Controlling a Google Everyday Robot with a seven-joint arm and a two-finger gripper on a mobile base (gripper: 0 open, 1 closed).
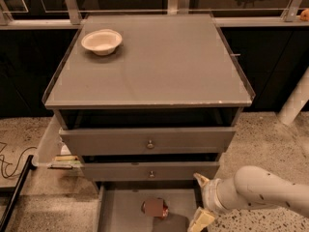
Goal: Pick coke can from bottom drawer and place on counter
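Note:
The coke can [155, 208] lies on its side on the floor of the open bottom drawer [120, 210], near the bottom edge of the camera view. My gripper [199, 200] is at the drawer's right edge, just right of the can and apart from it. Its two cream fingertips [201, 180] stand wide apart, so it is open and empty. My white arm reaches in from the lower right. The grey counter [159, 66] is the top of the cabinet above.
A white bowl [102, 41] sits at the counter's back left corner. Two knobbed drawers [149, 143] stand slightly pulled out above the bottom one. A cable [7, 166] lies on the speckled floor at left. A white post [295, 100] stands at right.

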